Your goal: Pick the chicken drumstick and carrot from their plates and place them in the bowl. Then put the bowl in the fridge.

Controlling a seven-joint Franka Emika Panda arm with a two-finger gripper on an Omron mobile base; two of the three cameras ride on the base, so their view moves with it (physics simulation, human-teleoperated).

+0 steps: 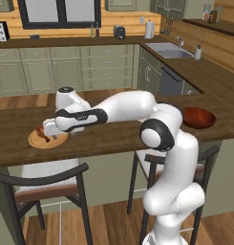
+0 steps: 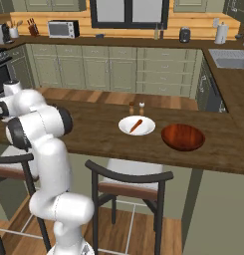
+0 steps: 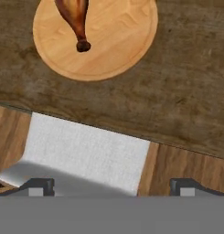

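Beside wooden plate [image 1: 47, 139] with drumstick [image 1: 41, 131], gripper [image 1: 49, 128] wide, empty; chair [image 1: 42, 184] below.

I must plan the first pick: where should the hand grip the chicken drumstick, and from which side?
Probably from above, across the narrowing shank just above the bone knob: the chicken drumstick lies flat on the wooden plate, so the open hand can straddle it there more easily than the thick meat end.

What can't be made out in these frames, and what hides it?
- Chicken drumstick: meat end cut off by the hand view's top edge; in the left base view the hand covers part of it.
- Wooden plate: partly behind the hand there.
- Bowl: its left part hidden by the arm.
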